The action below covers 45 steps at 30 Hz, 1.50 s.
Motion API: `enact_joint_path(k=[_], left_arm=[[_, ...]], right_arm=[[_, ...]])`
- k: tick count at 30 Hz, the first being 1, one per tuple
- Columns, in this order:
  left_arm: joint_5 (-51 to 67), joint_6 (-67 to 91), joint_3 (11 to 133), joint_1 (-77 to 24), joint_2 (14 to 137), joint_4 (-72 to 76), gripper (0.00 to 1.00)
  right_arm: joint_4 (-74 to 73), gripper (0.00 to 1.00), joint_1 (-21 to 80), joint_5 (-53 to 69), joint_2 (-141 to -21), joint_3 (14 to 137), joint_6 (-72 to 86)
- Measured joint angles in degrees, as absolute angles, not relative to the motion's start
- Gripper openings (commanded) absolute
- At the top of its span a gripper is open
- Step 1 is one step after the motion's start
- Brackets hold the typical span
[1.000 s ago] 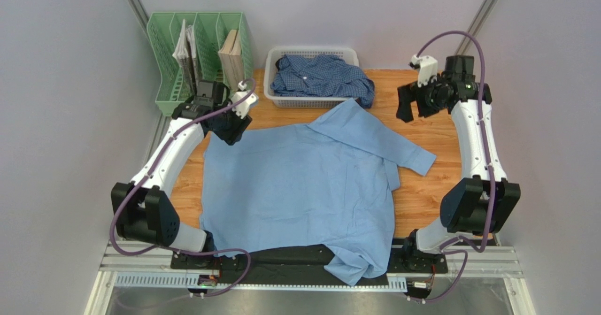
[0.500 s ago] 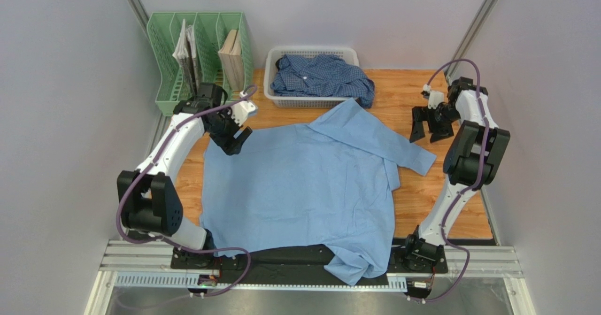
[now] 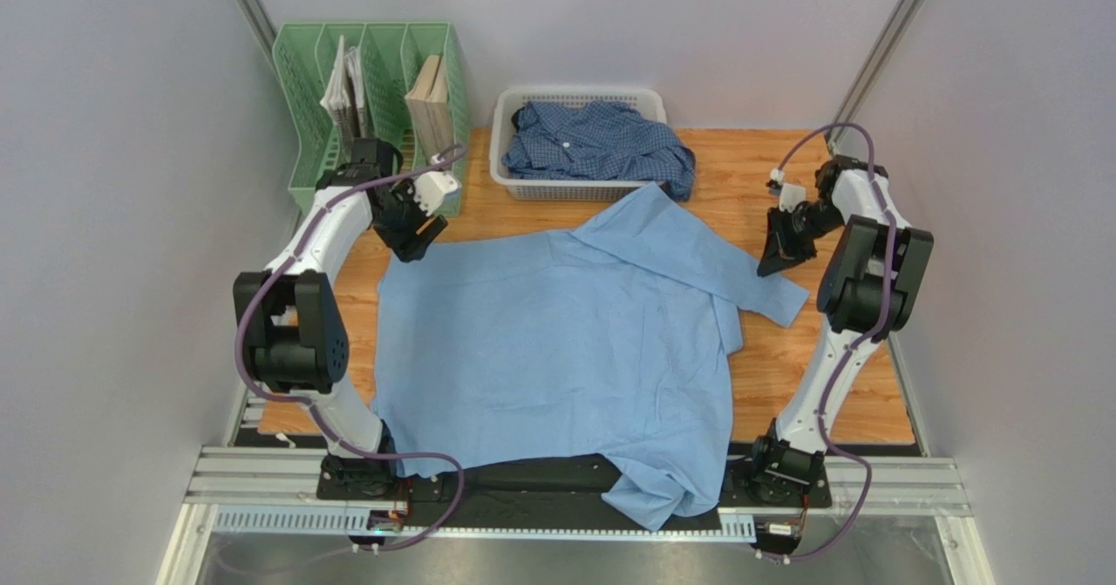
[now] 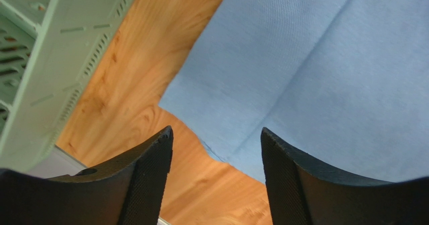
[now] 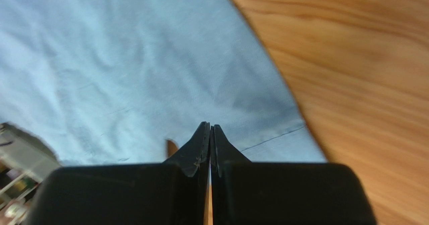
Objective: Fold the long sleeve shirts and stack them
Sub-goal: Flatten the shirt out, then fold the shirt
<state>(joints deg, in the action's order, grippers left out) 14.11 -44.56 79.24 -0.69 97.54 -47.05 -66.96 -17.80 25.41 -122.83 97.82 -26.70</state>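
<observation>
A plain light-blue long sleeve shirt [image 3: 550,337] lies spread flat on the wooden table, one sleeve [image 3: 734,271] reaching right. The darker checked shirt [image 3: 596,141] sits bunched in the white basket. My left gripper [image 3: 414,240] hovers open at the light shirt's far-left corner. In the left wrist view that gripper [image 4: 216,130] is empty, and the corner [image 4: 211,114] lies on the wood below the gap. My right gripper [image 3: 769,262] is shut, pointing down beside the sleeve's end. From the right wrist, its tips [image 5: 210,126] meet over the cuff [image 5: 272,129] with nothing visibly between them.
A green file rack [image 3: 373,101] with books stands at the back left, close to my left gripper, and shows in the left wrist view [image 4: 45,59]. The white basket [image 3: 504,154] is at the back centre. The shirt's hem [image 3: 655,487] hangs over the near edge.
My right arm swung down and inward to the sleeve end, and its jaws went from open to shut. My left gripper drew back towards the far-left corner.
</observation>
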Motion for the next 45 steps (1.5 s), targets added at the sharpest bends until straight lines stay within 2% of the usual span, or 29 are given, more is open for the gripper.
enact_joint_path(k=[8,9,10,11,13,14,20,21,25,32,33,36,37,39,40,41,45], left_arm=[[17.8,-55.8,85.1,-0.6,106.9,-43.7,0.6],[18.2,-57.1,86.0,-0.6,107.9,-43.6,0.6],[18.6,-58.2,86.6,-0.5,108.7,-43.5,0.59],[19.1,-59.1,87.2,-0.4,109.4,-43.5,0.59],[19.7,-60.7,88.1,0.1,110.6,-43.4,0.61],[19.9,-61.3,88.3,0.3,111.0,-43.4,0.61],[20.5,-62.8,88.3,0.8,111.2,-43.4,0.67],[20.5,-63.0,88.2,0.8,111.2,-43.2,0.72],[20.6,-63.2,86.9,0.8,111.0,-42.2,0.79],[20.8,-63.2,85.4,0.9,110.7,-41.9,0.81],[20.8,-63.2,85.4,1.0,110.6,-41.7,0.81],[21.0,-63.4,85.4,1.3,110.5,-41.2,0.79],[21.1,-63.5,85.4,1.4,110.5,-41.1,0.79],[21.7,-64.3,85.4,1.7,110.5,-41.1,0.78],[22.2,-65.0,85.4,1.9,110.5,-41.1,0.78],[22.5,-65.8,85.4,2.0,110.5,-41.1,0.77],[23.1,-68.7,85.4,2.2,111.1,-41.1,0.74]], right_arm=[[-75.1,0.0,-19.7,44.1,-117.9,104.3,-25.6],[-75.3,0.03,-20.0,46.3,-116.2,105.2,-25.1],[-75.5,0.18,-20.2,48.2,-114.3,106.0,-24.6],[-75.6,0.63,-20.4,49.6,-112.3,106.7,-23.8],[-76.1,0.9,-20.4,49.9,-108.7,107.9,-22.7],[-76.2,1.0,-20.4,48.5,-107.2,108.4,-23.1],[-75.5,1.0,-20.1,32.3,-107.5,105.3,-28.3],[-74.1,1.0,-20.1,29.3,-108.0,102.6,-29.1],[-69.5,1.0,-19.4,19.2,-108.9,91.5,-31.0],[-59.9,1.0,-15.3,8.1,-111.9,83.3,-31.0],[-58.8,0.99,-14.9,7.3,-112.4,82.9,-30.8],[-55.9,0.81,-13.2,4.0,-114.5,81.6,-30.1],[-55.6,0.6,-12.8,3.5,-114.5,81.6,-29.9],[-54.9,0.36,-12.1,2.2,-114.7,81.6,-29.8],[-54.8,0.07,-12.0,2.2,-114.8,81.6,-29.4],[-54.9,0.0,-12.0,2.4,-114.9,81.7,-29.2],[-57.1,0.0,-12.4,6.8,-115.2,82.7,-29.1]])
